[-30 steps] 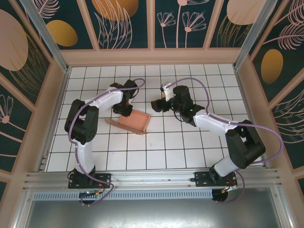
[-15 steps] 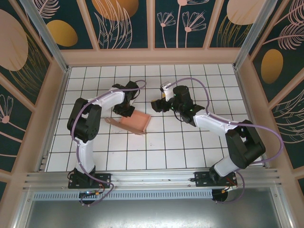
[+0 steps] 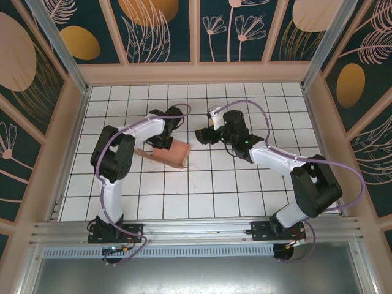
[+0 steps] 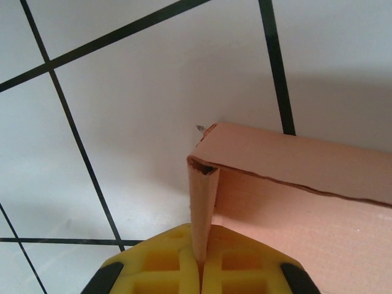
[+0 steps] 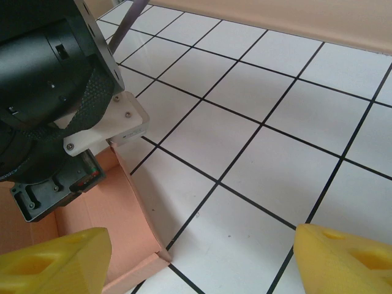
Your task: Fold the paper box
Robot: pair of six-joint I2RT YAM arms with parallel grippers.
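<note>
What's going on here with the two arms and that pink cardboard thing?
The left gripper is shut on a thin corner flap of the salmon-pink thin cardboard paper box, which sits partly folded on the white tiled table. The right gripper is open, poised near the box's far right corner and holding nothing. The box is not yet closed up.

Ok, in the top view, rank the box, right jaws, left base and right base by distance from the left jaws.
1. The box, pinched in the left jaws.
2. The right jaws, open, just right of the box.
3. The left base, near edge, left side.
4. The right base, near edge, far right.
</note>
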